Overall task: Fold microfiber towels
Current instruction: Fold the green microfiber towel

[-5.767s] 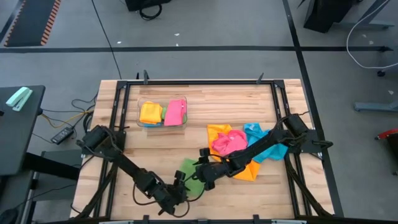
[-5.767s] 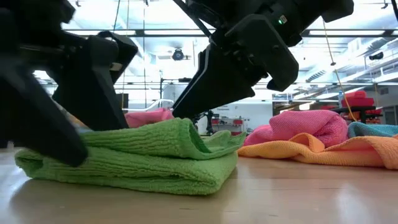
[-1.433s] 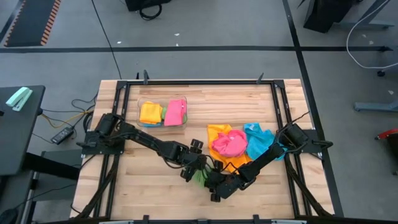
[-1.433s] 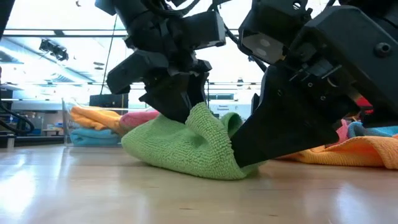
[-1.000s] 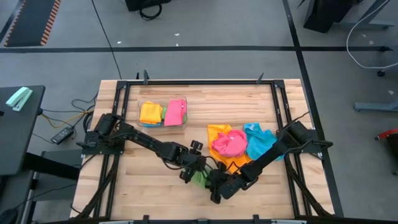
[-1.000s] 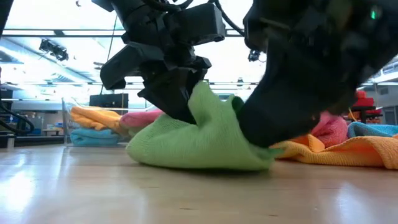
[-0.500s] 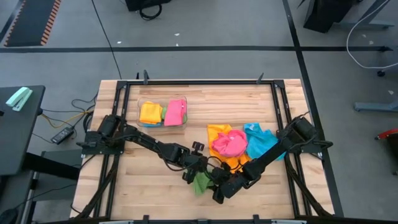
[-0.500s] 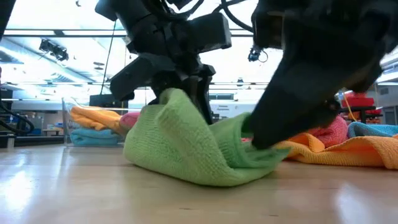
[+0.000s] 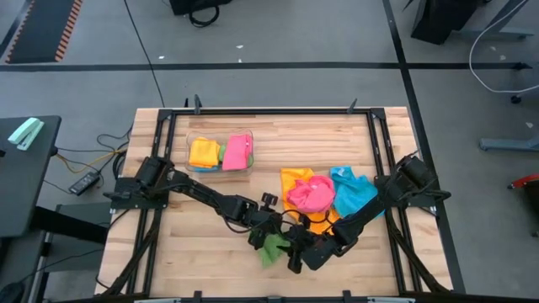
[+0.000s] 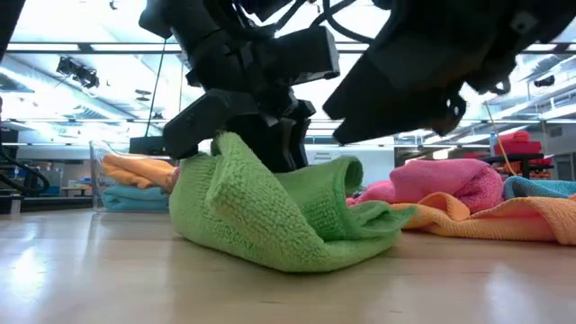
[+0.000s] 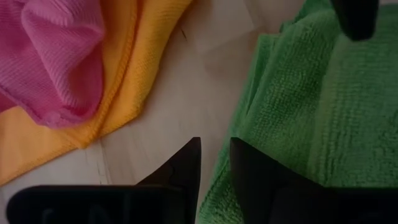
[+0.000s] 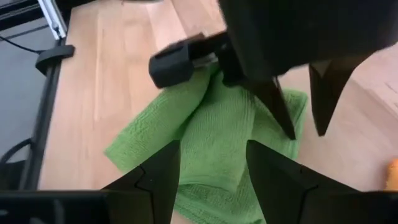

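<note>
The green microfiber towel [image 9: 271, 249] lies crumpled near the table's front middle, its underside on the wood. My left gripper [image 11: 215, 163] reaches it from the far left and is part open at its edge. My right gripper [image 12: 214, 147] hangs open just above the towel's right part [image 10: 360, 225], clear of it. An orange-yellow towel [image 9: 293, 179], a pink one [image 9: 310, 194] and a blue one [image 9: 349, 189] lie heaped at the right. My left gripper has nothing between its two fingers. It comes slanting down from the table's far left side. The green towel's left part stands up as a peak [image 10: 225, 148]; the rest of the towel lies on the table.
A clear bin [image 9: 192, 165] at the back left holds folded yellow, pink and blue towels. The orange-yellow towel's edge [image 11: 118, 99] lies close beside the green one. Bare wood lies to the left and in front of the green towel.
My right gripper has risen off the green towel's right part and now hangs clear above it. The towel has gone from a flat fold to a crumpled heap, its left part raised in a peak and its right part curling up.
</note>
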You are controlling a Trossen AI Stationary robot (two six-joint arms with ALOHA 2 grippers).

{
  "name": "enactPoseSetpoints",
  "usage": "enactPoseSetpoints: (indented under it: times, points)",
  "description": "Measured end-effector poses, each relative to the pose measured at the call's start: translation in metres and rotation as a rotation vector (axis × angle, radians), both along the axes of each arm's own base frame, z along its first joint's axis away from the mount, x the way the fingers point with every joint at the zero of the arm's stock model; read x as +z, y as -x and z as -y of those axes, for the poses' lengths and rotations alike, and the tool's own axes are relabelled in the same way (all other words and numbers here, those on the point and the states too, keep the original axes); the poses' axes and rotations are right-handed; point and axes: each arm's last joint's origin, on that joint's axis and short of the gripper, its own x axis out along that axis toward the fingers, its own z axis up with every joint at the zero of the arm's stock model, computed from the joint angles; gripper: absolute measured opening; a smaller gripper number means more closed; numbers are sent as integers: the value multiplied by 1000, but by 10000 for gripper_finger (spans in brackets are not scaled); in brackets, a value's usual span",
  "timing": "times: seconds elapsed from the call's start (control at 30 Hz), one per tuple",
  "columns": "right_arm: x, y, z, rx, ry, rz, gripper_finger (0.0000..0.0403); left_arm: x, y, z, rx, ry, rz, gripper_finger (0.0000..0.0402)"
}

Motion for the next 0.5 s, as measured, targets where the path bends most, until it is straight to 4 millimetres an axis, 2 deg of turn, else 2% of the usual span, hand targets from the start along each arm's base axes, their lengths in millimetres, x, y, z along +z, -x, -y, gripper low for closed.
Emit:
enactPoseSetpoints:
  times: [0.13,0.4,0.5]
  points:
    - [-13,-3,1,-11,29,-15,192,0,0,-1,2,-1,-3,89]
    - [-12,-8,3,6,107,10,192,0,-1,0,2,2,7,85]
    - [-21,-11,7,5,138,-16,192,0,-1,-1,3,3,10,86]
